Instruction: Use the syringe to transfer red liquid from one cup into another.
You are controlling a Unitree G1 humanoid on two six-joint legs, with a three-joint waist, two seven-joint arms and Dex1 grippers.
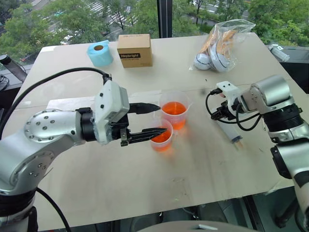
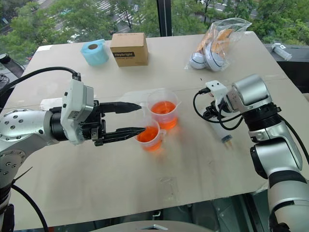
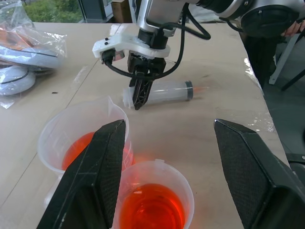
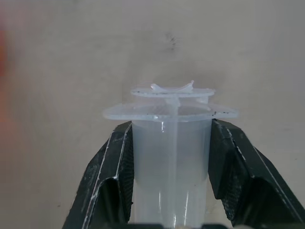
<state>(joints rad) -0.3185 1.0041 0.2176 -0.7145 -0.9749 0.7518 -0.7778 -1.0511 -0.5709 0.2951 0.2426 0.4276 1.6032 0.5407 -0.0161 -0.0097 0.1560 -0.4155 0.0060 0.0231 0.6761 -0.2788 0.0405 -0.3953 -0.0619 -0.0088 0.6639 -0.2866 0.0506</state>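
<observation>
The syringe (image 3: pixel 162 90) lies flat on the table to the right of the cups, its orange-tinted tip (image 1: pixel 237 141) toward the front edge. My right gripper (image 4: pixel 171 129) points down at it and is shut on the clear barrel just below the flange, one finger pressed on each side. The taller cup (image 1: pixel 174 110) and the shorter cup (image 1: pixel 162 137) stand side by side in the middle, both holding red liquid (image 3: pixel 152 210). My left gripper (image 3: pixel 170 125) is open, above the cups. The shorter cup stands below its spread fingers; the taller cup is just outside one finger.
At the back of the table are a blue tape roll (image 1: pixel 100 53), a cardboard box (image 1: pixel 134 50) and a plastic bag (image 1: pixel 219 46) of round items. A clear sheet (image 1: pixel 63 103) covers the table's middle. The table's right edge runs just beyond the right arm.
</observation>
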